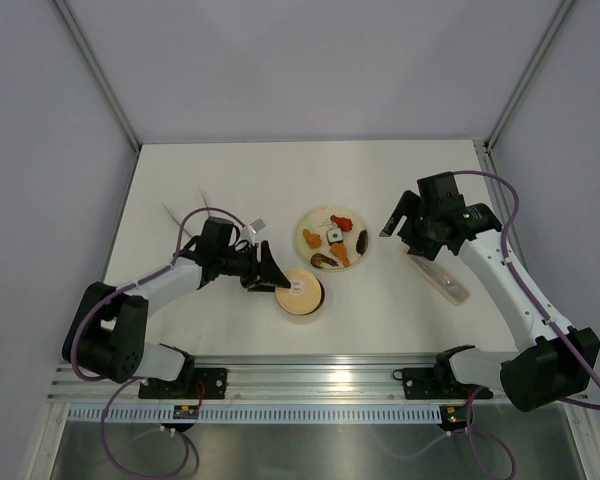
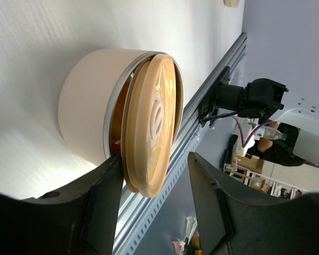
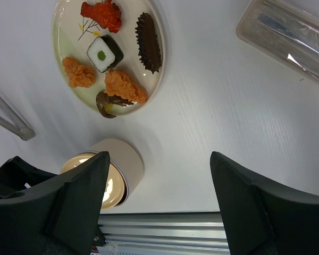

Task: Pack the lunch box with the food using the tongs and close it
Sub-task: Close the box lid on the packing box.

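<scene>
The lunch box is a round cream-sided container with a steel rim, standing near the table's front edge. Its tan lid rests on the opening, slightly tilted with a gap on one side. My left gripper is open around the lid's edge: one finger is against the edge and the other stands clear. The food lies on the cream plate. The tongs lie partly under the left arm. My right gripper hangs open and empty to the right of the plate.
A clear elongated plastic case lies under the right arm, also in the right wrist view. The metal rail runs along the near edge, just in front of the lunch box. Walls enclose the table on the left, right and back.
</scene>
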Action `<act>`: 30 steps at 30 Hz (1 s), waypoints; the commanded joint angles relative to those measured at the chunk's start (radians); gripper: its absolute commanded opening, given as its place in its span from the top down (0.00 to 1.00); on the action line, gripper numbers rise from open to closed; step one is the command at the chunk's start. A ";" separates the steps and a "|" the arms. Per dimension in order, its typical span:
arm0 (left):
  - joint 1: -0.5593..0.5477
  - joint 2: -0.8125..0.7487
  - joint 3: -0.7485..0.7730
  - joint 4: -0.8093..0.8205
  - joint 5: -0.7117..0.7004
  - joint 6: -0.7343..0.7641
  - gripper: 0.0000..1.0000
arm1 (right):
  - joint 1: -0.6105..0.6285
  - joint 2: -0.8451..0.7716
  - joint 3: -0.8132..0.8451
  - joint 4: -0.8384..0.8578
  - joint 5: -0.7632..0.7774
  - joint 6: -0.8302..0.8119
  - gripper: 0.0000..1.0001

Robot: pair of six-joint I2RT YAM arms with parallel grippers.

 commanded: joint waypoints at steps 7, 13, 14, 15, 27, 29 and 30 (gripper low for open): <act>0.005 -0.104 0.124 -0.241 -0.143 0.149 0.46 | 0.000 -0.010 0.001 0.034 -0.007 -0.003 0.16; 0.007 -0.141 0.150 -0.307 -0.207 0.182 0.47 | 0.002 -0.007 0.002 0.043 -0.039 -0.006 0.16; 0.007 -0.144 0.149 -0.306 -0.210 0.181 0.50 | 0.000 -0.007 0.000 0.044 -0.041 -0.008 0.16; 0.007 -0.144 0.149 -0.306 -0.210 0.179 0.51 | 0.000 -0.006 -0.002 0.046 -0.044 -0.006 0.16; 0.004 -0.129 0.155 -0.304 -0.209 0.187 0.75 | 0.002 -0.007 -0.002 0.055 -0.056 -0.006 0.16; 0.004 -0.129 0.155 -0.301 -0.204 0.189 0.78 | 0.002 -0.006 -0.002 0.055 -0.059 -0.005 0.16; 0.004 -0.126 0.155 -0.296 -0.201 0.187 0.78 | 0.002 -0.004 -0.003 0.057 -0.061 -0.005 0.16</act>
